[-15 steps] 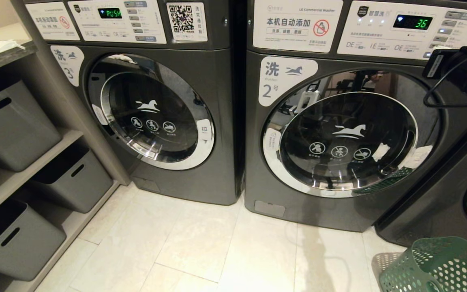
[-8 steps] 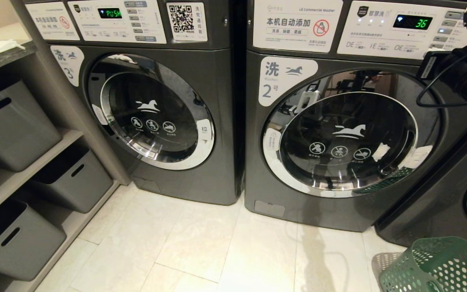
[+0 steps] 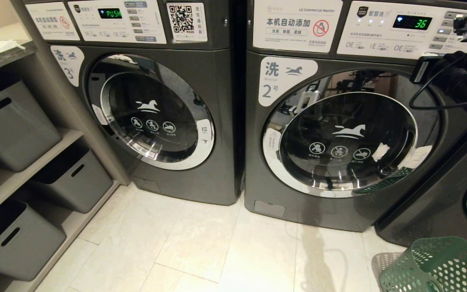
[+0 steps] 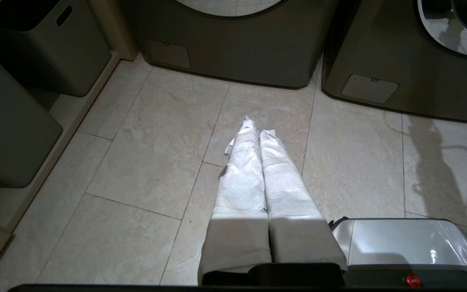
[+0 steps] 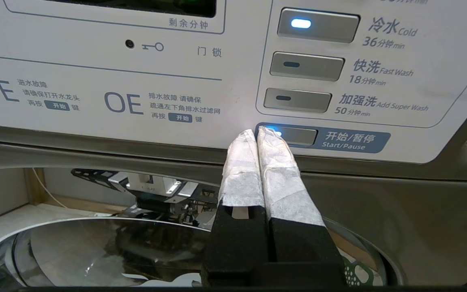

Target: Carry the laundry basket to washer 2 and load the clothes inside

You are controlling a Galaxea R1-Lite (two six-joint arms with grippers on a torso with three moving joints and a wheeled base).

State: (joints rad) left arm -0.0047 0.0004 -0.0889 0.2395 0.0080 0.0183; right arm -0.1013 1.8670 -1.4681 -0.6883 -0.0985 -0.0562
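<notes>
Right gripper at washer 2 (image 3: 339, 134) control panel

I am seeing washer 2's door closed, the laundry basket (image 3: 436, 265) sitting on the floor (image 3: 201, 243) beside it; my right gripper (image 5: 256, 132), fingers pressed together, is meeting the Start/Pause button (image 5: 298, 136); left gripper (image 4: 253, 129), likewise closed, is hanging above the tiles.

closed right hand (image 5: 258, 132) at start/pause button (image 5: 298, 136)
</notes>
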